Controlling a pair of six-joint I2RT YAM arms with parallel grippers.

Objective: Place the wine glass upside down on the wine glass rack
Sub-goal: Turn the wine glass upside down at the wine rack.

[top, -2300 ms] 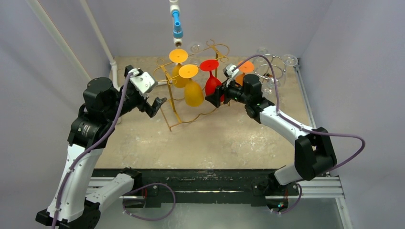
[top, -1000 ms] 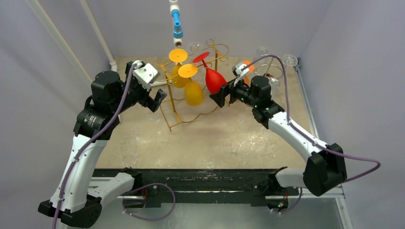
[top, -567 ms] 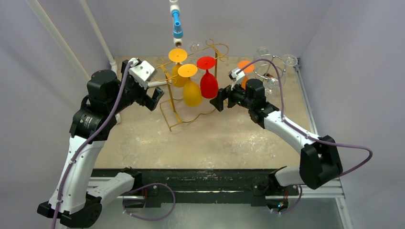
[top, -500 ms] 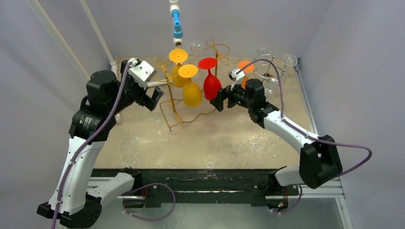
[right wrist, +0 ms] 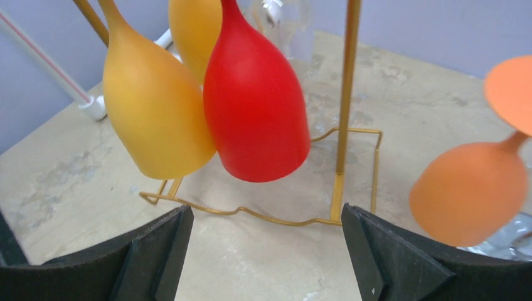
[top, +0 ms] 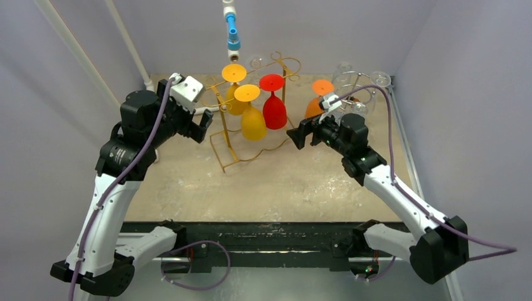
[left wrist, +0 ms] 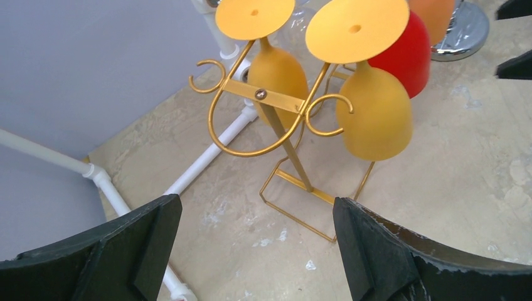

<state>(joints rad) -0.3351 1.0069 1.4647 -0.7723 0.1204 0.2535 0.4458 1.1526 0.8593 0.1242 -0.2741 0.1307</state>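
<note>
I count four glasses hanging bowl-down on the gold rack at twelve o'clock on the table: two yellow glasses, one clear glass and one red wine glass. One orange glass hangs inverted at one o'clock. The left gripper and right gripper both gape, holding nothing.

A wine glass rack stands at the back middle of the tabletop. Two glasses hang upside down on its left side, one behind the other. The wine glass hangs just right of them. Farther right stands a second rack with another glass. The left gripper is left of the wine glass rack, and the right gripper is between the racks.
</note>
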